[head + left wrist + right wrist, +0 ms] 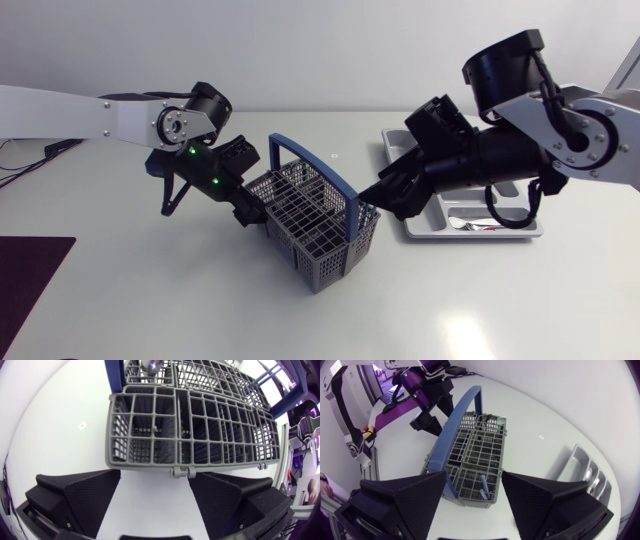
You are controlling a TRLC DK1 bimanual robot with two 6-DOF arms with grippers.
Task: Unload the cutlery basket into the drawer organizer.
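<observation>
Grey plastic lattice cutlery basket with a blue arched handle [315,225] stands mid-worktop [200,310], between both arms. Left tool [155,495] sits just beside the basket's near wall, fingers apart, gripping nothing. Right tool [472,505] hovers above the basket's other end, fingers also apart and empty. Two blue-handled utensils stand inside a compartment. Pale grey drawer organizer tray [420,232] lies under the right arm, holding something silvery [470,222]. Unloading seems partly done, with at least two pieces left.
</observation>
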